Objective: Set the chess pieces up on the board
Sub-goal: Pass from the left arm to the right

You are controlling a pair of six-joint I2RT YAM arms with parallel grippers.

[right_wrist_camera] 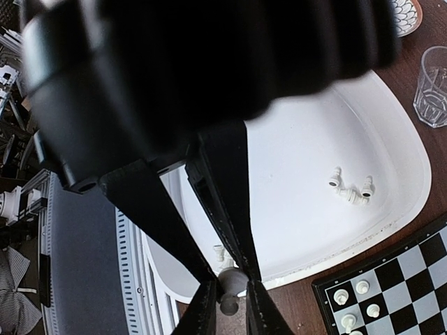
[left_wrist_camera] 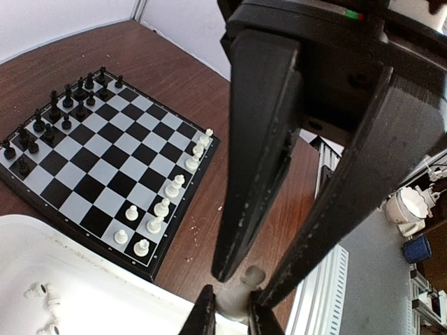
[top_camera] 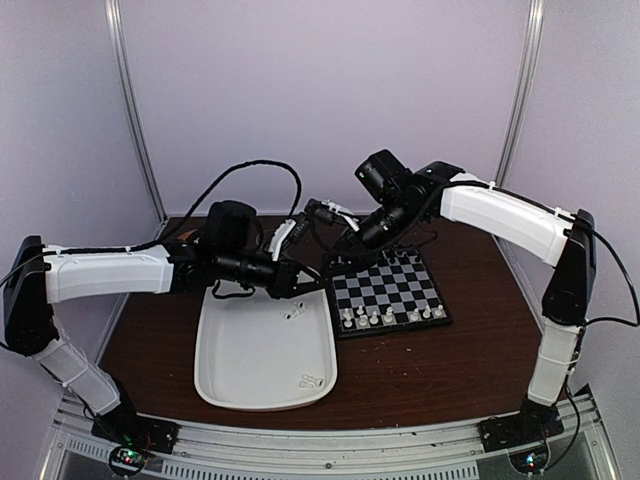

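From my left wrist: my left gripper (left_wrist_camera: 241, 279) is pinched narrow on a white chess piece (left_wrist_camera: 237, 296), held in the air. The tips of my right gripper (left_wrist_camera: 232, 319) come up from below and flank the same piece. I take this for a hand-off between arms (which way it goes, I cannot tell). Left of these fingers lies the board (left_wrist_camera: 105, 160). The black chessmen (left_wrist_camera: 66, 101) stand along its far rows and the white chessmen (left_wrist_camera: 162, 207) along the edge nearest my fingers, with only a few on the rank behind. Below-left is the white tray (left_wrist_camera: 42, 251) with loose white men (left_wrist_camera: 43, 296) in it, likely the stock I draw from.

From my right wrist: my right fingers taper down either side of the piece's wide base, with only a narrow gap. I cannot tell whether they grip it or merely bracket it. Right of them three men lie tipped in the tray, and a few more lie just beside my fingertips. A glass (right_wrist_camera: 433, 77) stands beyond the tray (not my concern).

From above: both arms meet over the gap between tray and board, which suits passing a piece across. The table (top_camera: 450, 360) is dark brown wood. Pale walls (top_camera: 330, 90) enclose it on three sides.
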